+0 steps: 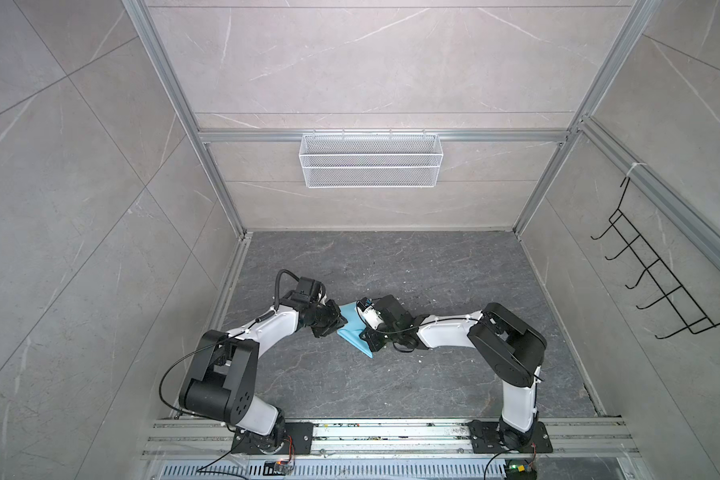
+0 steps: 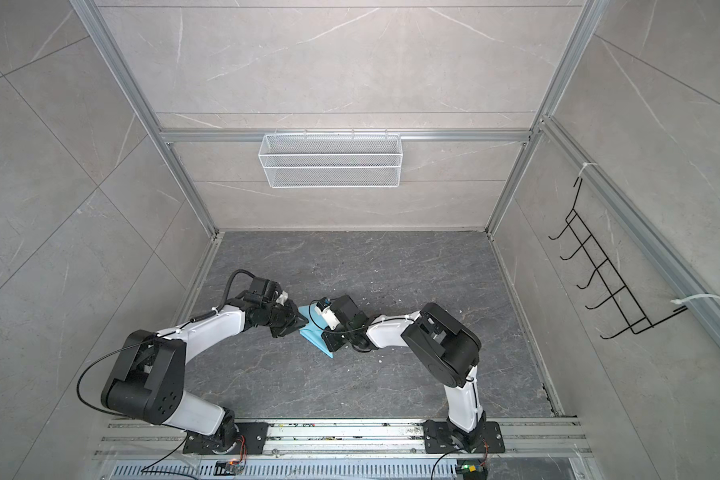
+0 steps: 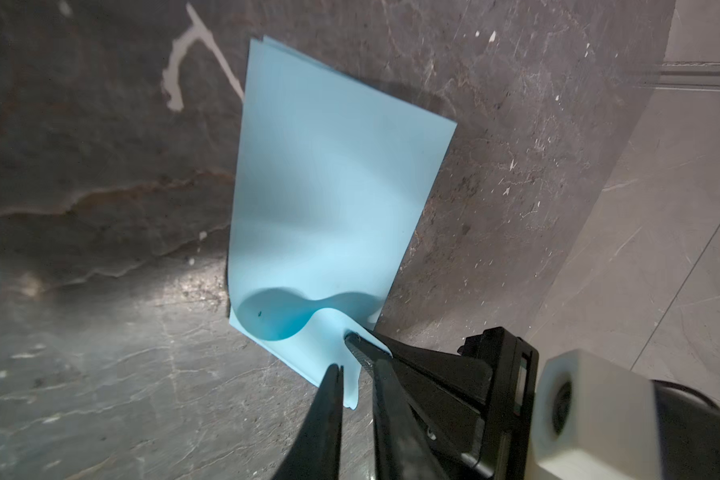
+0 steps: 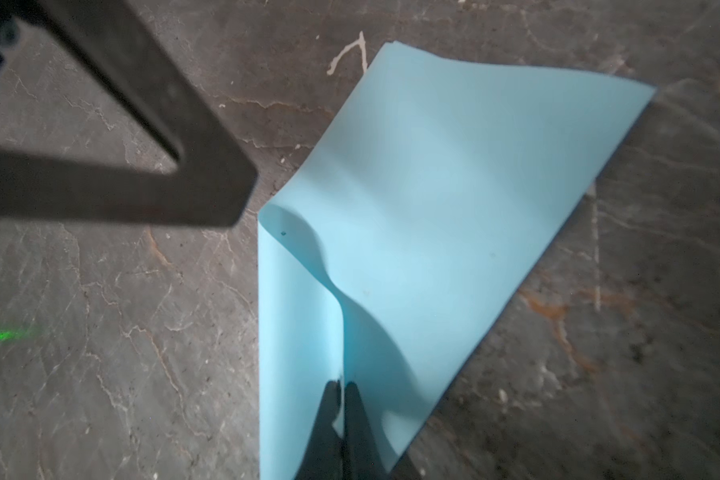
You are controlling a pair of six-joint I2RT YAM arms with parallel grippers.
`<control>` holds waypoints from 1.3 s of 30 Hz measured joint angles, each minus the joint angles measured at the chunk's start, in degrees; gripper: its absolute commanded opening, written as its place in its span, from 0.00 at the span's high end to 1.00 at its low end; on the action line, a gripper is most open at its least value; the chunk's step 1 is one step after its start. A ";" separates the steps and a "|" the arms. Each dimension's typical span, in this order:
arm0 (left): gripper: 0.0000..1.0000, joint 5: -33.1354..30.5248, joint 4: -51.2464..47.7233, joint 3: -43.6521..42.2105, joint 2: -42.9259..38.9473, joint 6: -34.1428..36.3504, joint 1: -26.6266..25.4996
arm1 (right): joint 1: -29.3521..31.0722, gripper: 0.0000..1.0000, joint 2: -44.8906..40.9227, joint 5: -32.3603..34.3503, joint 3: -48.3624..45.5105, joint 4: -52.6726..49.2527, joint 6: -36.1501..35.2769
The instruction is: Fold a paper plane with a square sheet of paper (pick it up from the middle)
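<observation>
Right claw [image 4: 342, 386] tight on the square sheet of paper [image 4: 454, 187]; left claw [image 3: 338, 370] at its edge, gap and hold unclear.

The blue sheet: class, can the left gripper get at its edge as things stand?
Probably yes: the left gripper sits at an edge of the blue sheet, nothing between; the right gripper pinches the sheet close by.
</observation>
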 measured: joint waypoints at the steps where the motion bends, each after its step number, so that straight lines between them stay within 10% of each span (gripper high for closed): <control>1: 0.85 -0.02 1.16 -1.09 -0.33 -0.44 -0.83 | 0.00 1.00 0.00 0.00 0.09 -0.04 0.13; 39: 0.95 -0.07 14.01 -8.46 4.61 -1.81 -3.56 | -0.13 1.00 0.70 0.00 1.99 -2.36 0.37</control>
